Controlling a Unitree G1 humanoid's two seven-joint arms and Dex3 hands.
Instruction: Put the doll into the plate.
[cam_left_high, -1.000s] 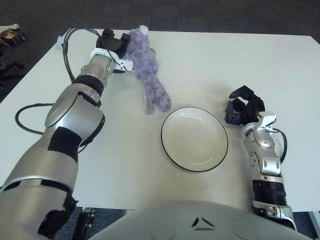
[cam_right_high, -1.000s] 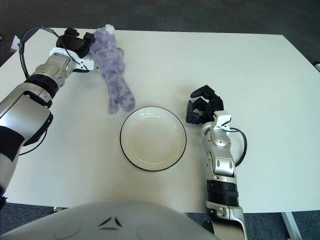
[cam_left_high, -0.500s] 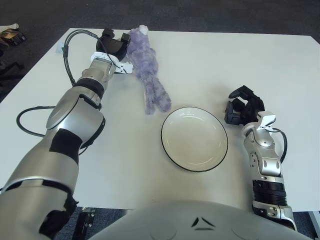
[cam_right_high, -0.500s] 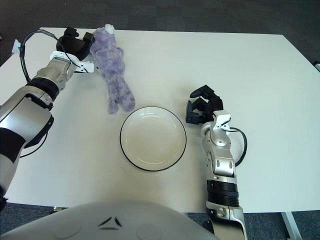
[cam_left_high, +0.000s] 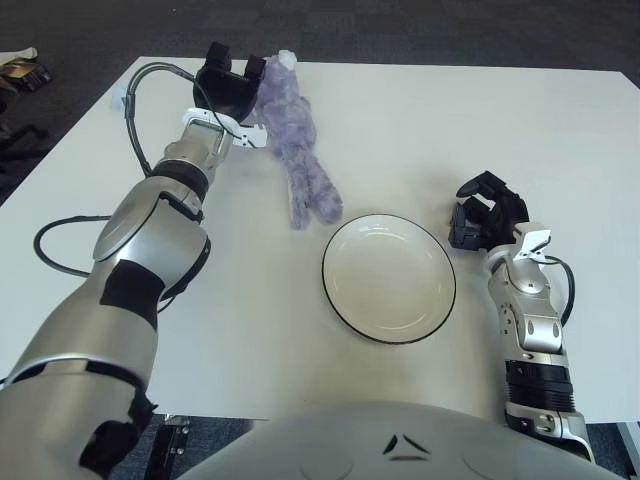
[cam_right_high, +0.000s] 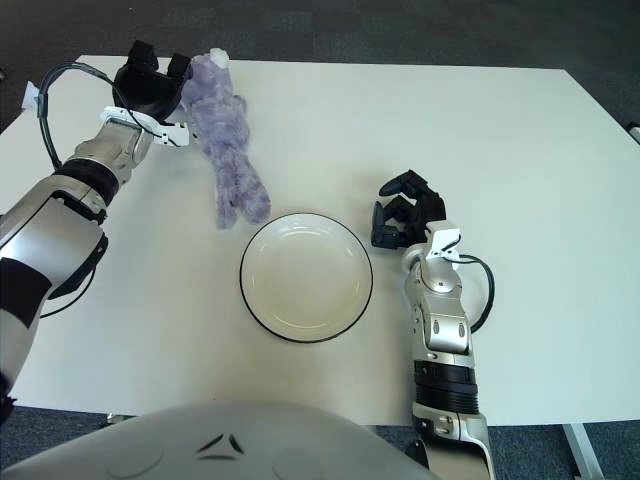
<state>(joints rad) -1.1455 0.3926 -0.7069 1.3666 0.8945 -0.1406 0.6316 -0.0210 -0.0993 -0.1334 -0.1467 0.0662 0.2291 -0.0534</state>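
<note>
Since 1 s ago, left hand (cam_left_high: 225, 84) has advanced toward the table's (cam_left_high: 420, 120) far edge and partly closed; its fingers are still apart beside the doll's (cam_left_high: 295, 140) head, holding nothing. Doll unchanged: lying lengthwise, legs near the plate (cam_left_high: 389, 278) but not touching it. Plush, so probably light, soft and floppy; grasping the torso should limit dangling. Right hand (cam_left_high: 485, 222) idles right of the plate, fingers curled, empty.
</note>
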